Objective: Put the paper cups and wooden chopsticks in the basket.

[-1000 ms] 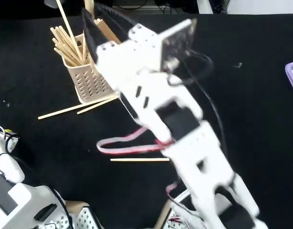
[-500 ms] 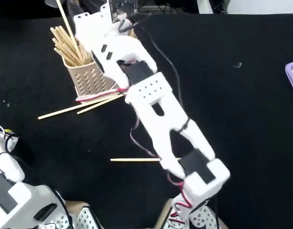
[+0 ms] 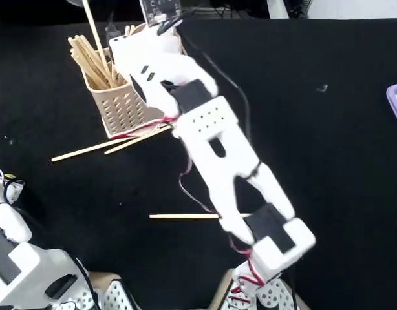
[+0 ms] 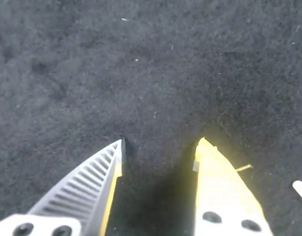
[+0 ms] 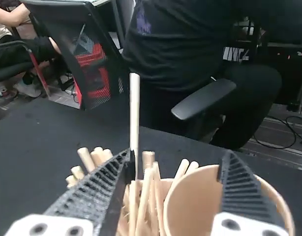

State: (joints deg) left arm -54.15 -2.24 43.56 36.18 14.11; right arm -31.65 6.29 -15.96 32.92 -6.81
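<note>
Above basket, right gripper seemingly agape

Office or lab workroom, I'd say. Past the far edge of my black cloth-covered table: a mesh-backed office chair, a second chair's padded armrest, loose cables beyond it.

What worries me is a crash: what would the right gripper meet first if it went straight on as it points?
Likely the paper cup and wooden chopsticks standing in the basket, straight ahead of the open right gripper. Which comes first is unclear from depth.
</note>
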